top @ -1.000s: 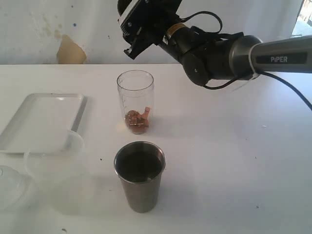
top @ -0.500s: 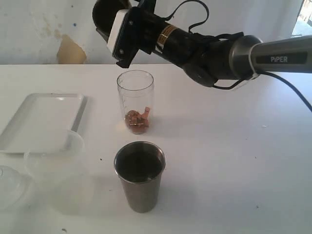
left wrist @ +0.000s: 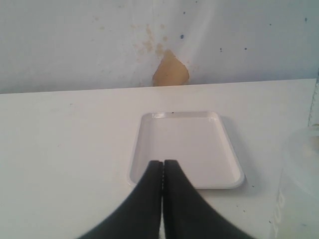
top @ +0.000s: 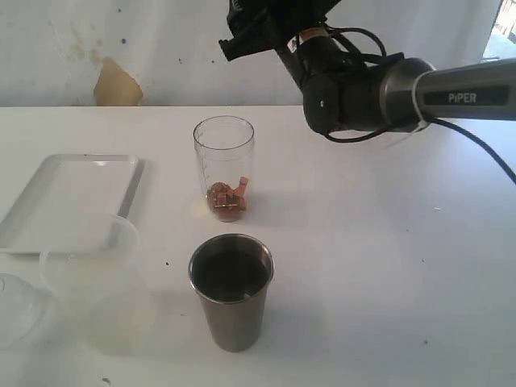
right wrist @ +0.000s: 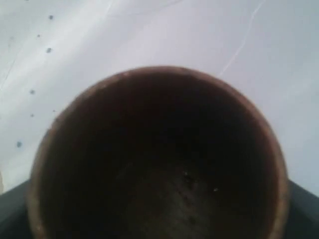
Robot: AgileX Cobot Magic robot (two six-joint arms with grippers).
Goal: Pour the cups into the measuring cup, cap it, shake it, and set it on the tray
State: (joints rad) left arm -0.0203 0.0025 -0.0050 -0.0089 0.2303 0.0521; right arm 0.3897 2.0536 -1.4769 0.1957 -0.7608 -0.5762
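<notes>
1. My right pincer [top: 244,31] is high at the back of the counter [top: 387,266], grasping the small, rounded, glossy brown wooden cup [right wrist: 159,164]. Its mouth faces the wrist camera, long axis along that line of sight, with only specks inside.
2. The tall, narrow, clear plastic measuring cup [top: 223,165] stands upright mid-counter, mouth up, with orange-brown pieces [top: 228,197] at its base.
3. The tapered shiny steel tumbler [top: 231,290] stands upright nearer the exterior camera, apart from it.
4. The flat white rectangular tray [top: 68,197] lies to the left; a wide frosted plastic container [top: 89,270] sits at its near corner.
5. My left pincer [left wrist: 162,167] is clenched on nothing, pointing at the tray.
6. The counter is white; the pale wall [top: 121,32] behind is stained, with a tan patch [top: 117,85].
</notes>
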